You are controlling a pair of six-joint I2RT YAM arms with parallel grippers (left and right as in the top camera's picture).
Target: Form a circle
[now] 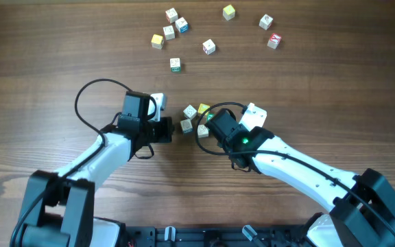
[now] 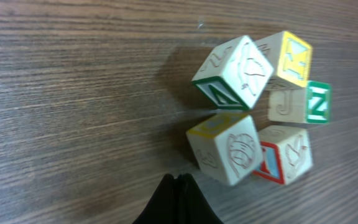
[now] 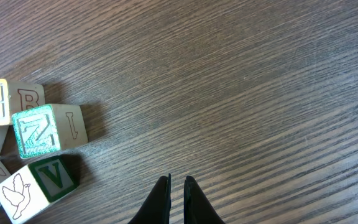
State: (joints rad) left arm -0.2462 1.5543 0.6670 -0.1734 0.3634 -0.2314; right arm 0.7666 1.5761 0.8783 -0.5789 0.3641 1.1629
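Observation:
The circle (image 1: pixel 195 118) is a tight ring of small wooden letter cubes at the table's middle, between my two arms. In the left wrist view it shows a white cube with green sides (image 2: pixel 235 71), a yellow cube (image 2: pixel 289 57), a green cube (image 2: pixel 300 104) and two more white cubes (image 2: pixel 225 148). My left gripper (image 1: pixel 172 129) (image 2: pixel 179 178) lies just left of the ring, shut and empty, its tips short of the nearest cube. My right gripper (image 1: pixel 209 116) (image 3: pixel 178 182) sits at the ring's right side, shut with a hairline gap and nothing in it. The green cube (image 3: pixel 39 130) lies left of its tips.
Several loose letter cubes lie scattered at the back of the table, from a yellow one (image 1: pixel 157 41) and a white one (image 1: pixel 175 64) to a red one (image 1: pixel 273 40). A black cable (image 1: pixel 88 92) loops beside the left arm.

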